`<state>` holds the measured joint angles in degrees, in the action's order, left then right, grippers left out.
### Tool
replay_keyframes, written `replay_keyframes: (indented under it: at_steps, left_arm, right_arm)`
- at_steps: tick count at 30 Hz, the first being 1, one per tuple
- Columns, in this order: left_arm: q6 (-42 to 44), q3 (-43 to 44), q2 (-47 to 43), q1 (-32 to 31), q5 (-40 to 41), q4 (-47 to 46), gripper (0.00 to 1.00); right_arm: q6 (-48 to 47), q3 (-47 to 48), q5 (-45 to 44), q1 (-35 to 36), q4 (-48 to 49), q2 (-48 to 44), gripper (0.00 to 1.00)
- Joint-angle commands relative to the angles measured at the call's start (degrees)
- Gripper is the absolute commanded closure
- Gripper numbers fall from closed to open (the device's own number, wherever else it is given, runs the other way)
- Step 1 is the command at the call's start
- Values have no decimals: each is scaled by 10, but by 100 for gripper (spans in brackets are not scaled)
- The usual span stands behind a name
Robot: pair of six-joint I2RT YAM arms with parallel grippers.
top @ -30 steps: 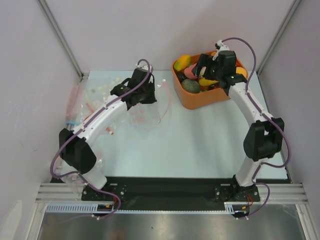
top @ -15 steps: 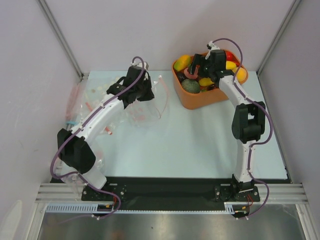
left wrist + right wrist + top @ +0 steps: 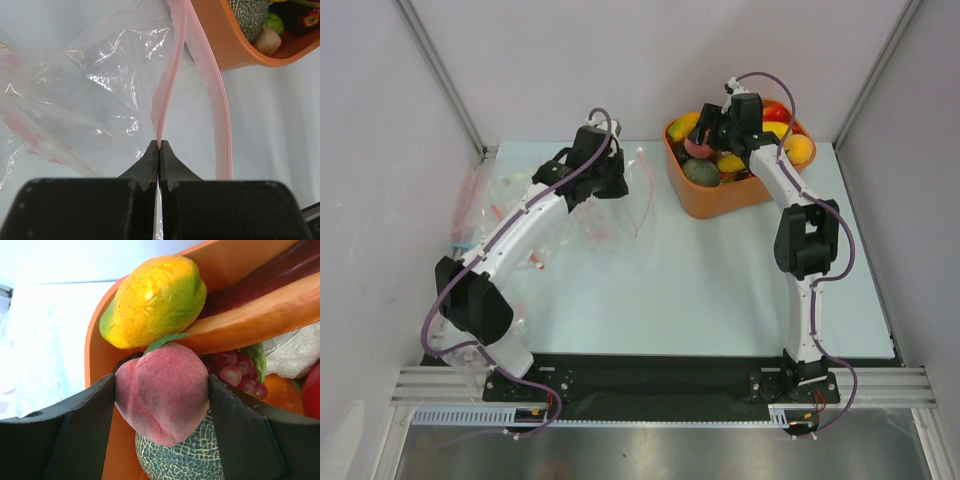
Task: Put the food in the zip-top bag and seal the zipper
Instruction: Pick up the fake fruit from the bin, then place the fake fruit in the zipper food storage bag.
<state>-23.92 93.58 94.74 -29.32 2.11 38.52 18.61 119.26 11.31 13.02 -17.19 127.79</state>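
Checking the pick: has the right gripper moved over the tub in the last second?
Yes. The right gripper, shut on the peach, has shifted left across the orange tub, toward its left wall.

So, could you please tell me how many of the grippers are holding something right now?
2. The left gripper pinches the zipper of the zip-top bag, beside the orange tub; the right gripper clamps the pink peach over that tub.
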Motion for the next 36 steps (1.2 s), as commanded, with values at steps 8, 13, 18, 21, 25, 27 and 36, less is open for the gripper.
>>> replay_keyframes:
  at_steps: [8, 13, 18, 21, 25, 27, 36]
  left_arm:
    - [19, 24, 11, 3, -48, -1, 100]
    - [11, 26, 21, 1, -63, 1, 100]
    - [0, 38, 30, 2, -68, -4, 100]
    - [-9, 61, 44, 2, -70, 5, 100]
    - [-24, 91, 60, 2, -86, 18, 100]
    - [-35, 109, 64, 1, -88, 23, 100]
    - [-67, 133, 48, -14, -119, 6, 100]
  right_arm:
    - [20, -69, 36, -2, 2, -98, 43]
    - [14, -101, 70, -8, -3, -168, 44]
    - [19, -184, 114, -2, 17, -245, 46]
    - [29, -221, 152, 10, 43, -293, 47]
    - [36, -266, 190, 39, 66, -335, 47]
    - [39, -271, 203, 61, 64, -346, 47]
    - [70, -334, 210, 104, 95, -354, 47]
